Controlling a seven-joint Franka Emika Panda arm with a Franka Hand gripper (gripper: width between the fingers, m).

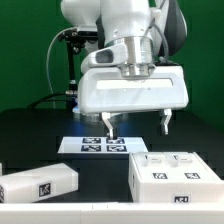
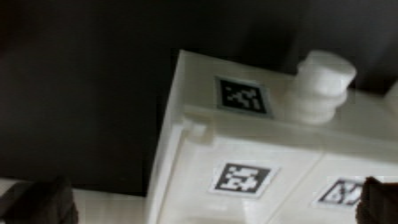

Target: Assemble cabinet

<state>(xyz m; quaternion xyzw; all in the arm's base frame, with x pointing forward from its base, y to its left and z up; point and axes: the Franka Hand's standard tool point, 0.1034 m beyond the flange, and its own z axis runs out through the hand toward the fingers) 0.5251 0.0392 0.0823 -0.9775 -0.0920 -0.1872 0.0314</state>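
Note:
Two white cabinet pieces with black-and-white tags lie on the black table. A long block (image 1: 40, 183) is at the exterior view's front left, and a wider boxy piece (image 1: 176, 178) is at the front right. My gripper (image 1: 137, 124) hangs open and empty above the table, behind and above the boxy piece. In the wrist view the boxy piece (image 2: 196, 135) fills the lower right of the frame. It bears several tags and a short white round peg (image 2: 326, 86). The dark fingertips (image 2: 39, 200) stand wide apart at either side, touching nothing.
The marker board (image 1: 104, 146) lies flat on the table under the gripper, behind the two pieces. A green wall stands behind the arm. A black cable (image 1: 66, 60) hangs at the arm's left in the exterior view.

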